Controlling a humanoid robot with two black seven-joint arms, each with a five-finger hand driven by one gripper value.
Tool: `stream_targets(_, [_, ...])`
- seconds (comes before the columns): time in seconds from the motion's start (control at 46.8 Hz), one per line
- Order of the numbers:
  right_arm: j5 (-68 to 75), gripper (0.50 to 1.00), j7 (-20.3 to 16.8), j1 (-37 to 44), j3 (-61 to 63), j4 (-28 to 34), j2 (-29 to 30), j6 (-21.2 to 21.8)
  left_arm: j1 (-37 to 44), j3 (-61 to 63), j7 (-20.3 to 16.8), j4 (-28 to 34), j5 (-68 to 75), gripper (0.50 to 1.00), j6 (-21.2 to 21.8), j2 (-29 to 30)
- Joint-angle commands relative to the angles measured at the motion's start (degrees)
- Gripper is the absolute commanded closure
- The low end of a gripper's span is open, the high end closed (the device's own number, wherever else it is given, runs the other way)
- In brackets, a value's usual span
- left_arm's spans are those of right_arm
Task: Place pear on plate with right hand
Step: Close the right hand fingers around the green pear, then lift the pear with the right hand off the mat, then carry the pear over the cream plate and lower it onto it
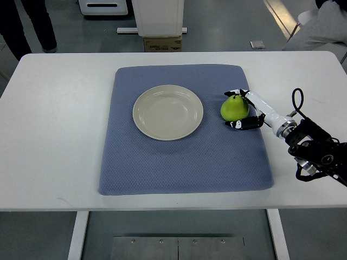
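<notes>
While the right hand [245, 110] cups it, the pear [234, 108] shows glossy green.

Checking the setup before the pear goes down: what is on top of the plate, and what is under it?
Nothing lies on the plate; its surface is bare. It sits on the blue mat, which hides the table beneath.

From my remote seat this looks like a robotics lab — a plain white table [54, 135] on a grey concrete floor [227, 27], white equipment housings [157, 16] behind it, and a person's legs [32, 24] standing by — no home furnishings.
</notes>
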Motion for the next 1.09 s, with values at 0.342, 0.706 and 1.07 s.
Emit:
stream_targets(0.342, [0.7,1.0,-0.7,2.3,-1.9,-1.0,1.1,0.1,0.0,0.0,0.0,0.0,0.0,0.5,0.0,0.0])
stream_targets(0.706, [3.9,1.0,-0.2,4.9,-0.6,-1.0,-0.1,0.9,0.0,0.0,0.0,0.0,0.0,0.5,0.0,0.0])
stream_targets(1.07, [7.5,1.0,-0.3,9.4,3.2,-1.1,-7.1,7.1,0.0,0.0,0.0,0.0,0.0,0.5,0.0,0.0])
